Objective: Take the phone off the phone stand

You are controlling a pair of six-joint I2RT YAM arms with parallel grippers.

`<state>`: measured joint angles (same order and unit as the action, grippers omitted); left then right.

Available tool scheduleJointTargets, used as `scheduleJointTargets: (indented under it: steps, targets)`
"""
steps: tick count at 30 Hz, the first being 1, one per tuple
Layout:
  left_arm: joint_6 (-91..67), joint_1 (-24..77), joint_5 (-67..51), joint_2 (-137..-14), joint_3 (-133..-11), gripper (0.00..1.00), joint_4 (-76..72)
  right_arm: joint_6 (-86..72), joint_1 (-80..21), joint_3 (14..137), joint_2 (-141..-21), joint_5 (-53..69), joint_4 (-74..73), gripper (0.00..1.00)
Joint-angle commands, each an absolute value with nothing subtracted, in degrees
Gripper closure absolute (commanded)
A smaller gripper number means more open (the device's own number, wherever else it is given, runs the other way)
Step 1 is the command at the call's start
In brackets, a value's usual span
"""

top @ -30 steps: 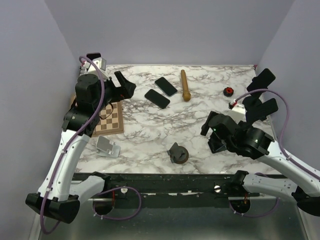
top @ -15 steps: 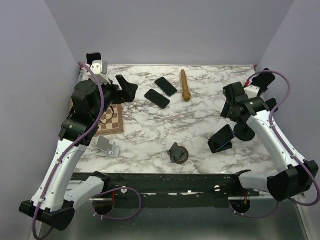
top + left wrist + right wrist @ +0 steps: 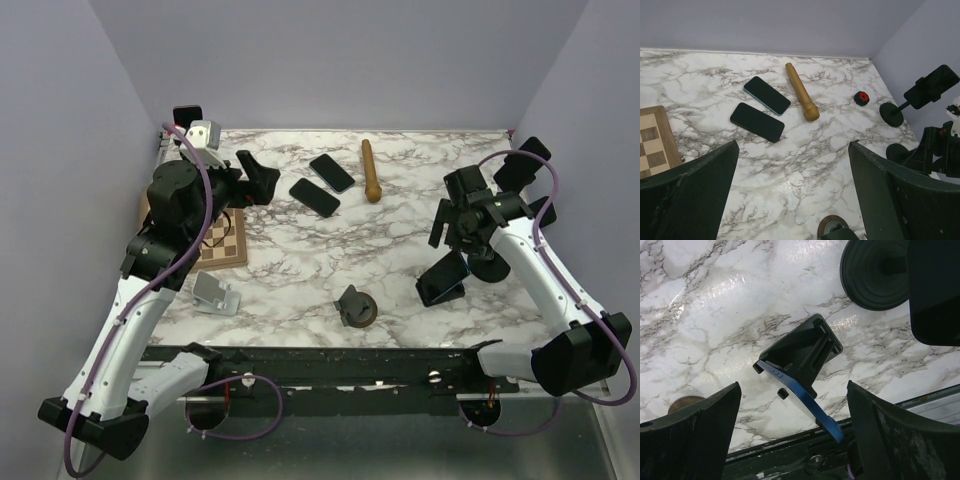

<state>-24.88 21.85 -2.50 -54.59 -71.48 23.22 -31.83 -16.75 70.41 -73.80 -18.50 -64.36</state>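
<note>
Silver stand (image 3: 215, 293): front left of the marble table (image 3: 300, 262); just before the chessboard (image 3: 222, 240)
Round brown piece (image 3: 356, 309): front centre; a dark part stands on it; I cannot tell what it is
Phone (image 3: 801, 399): blue-edged, dark-faced; leaning tilted in the black phone stand (image 3: 799, 351) at the front right of the table; nothing grips it
Right gripper (image 3: 447, 225): above and just beyond the phone, pointing down at it; fingers (image 3: 695, 440) spread wide on either side of the stand in the wrist view; touching neither phone nor stand
Black round base (image 3: 874, 274): on the marble just beside the phone stand, on its far side
Left gripper (image 3: 255, 175): raised over the left half of the table beyond the chessboard; jaws wide apart; holding nothing
Two flat phones: dark one (image 3: 757, 122) and teal-edged one (image 3: 767, 95); lying side by side, close but apart, centre of the table
Wooden stick (image 3: 801, 91): lying just right of the phones, pointing toward the back wall
Red-and-black knob (image 3: 861, 97): far right, well apart from the stick
Tall clamp stand (image 3: 931, 86): far right; holds a dark slab tilted above its round foot
</note>
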Motion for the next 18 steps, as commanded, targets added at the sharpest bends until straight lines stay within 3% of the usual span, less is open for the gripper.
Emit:
scheduleJointTargets:
  steps: [1,9,15,18]
  targets:
    - [-24.66,22.10,-5.89,-55.15,-71.19,0.01,22.08,-30.86,-16.44,69.20,-72.95,-18.01,-65.11,0.09]
    - [-24.11,22.14,-7.76,-56.22,-70.95,0.01,21.60,-29.60,-16.44,68.13,-73.67,-15.91,-63.91,0.22]
    - [-23.73,22.10,-8.90,-58.04,-70.83,0.01,21.47,-29.38,-16.43,67.51,-73.92,-14.20,-63.63,0.37]
    - [-23.73,22.13,-9.40,-58.09,-70.58,0.01,21.07,-29.25,-16.39,67.34,-74.29,-11.96,-63.64,0.38]
